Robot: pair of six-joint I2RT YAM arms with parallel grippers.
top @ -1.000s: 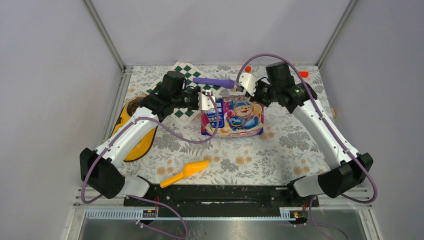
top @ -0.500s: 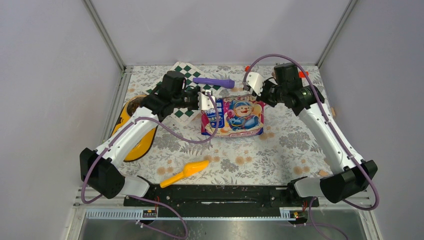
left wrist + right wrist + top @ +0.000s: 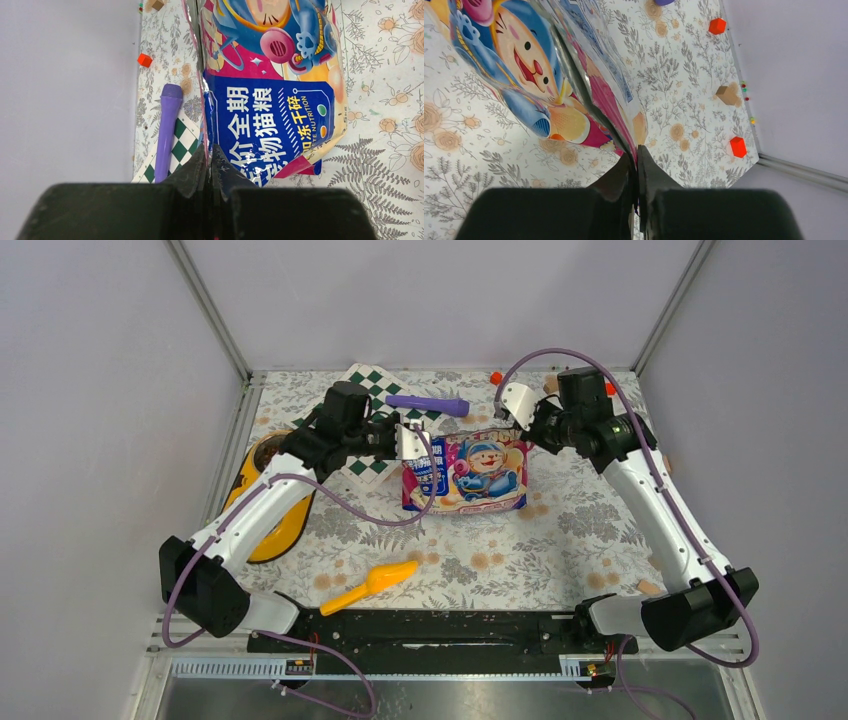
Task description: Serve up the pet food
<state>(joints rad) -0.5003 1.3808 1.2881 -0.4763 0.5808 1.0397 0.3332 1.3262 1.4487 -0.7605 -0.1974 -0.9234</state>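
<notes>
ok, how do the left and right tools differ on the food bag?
The left tool pinches the food bag at its left end, on the blue Chinese-text panel; the right tool pinches the right end, on the pink edge near the cartoon face. The left tool sits by the checkered board; the right tool by red blocks. Shared: both shut on the bag's far edge.

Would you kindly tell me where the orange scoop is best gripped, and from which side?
Take the orange scoop by its slim handle, the end nearer the table's front edge, from above with jaws across it. It lies flat and diagonal, wider bowl end toward the pet food bag, so the handle likely fits best.
</notes>
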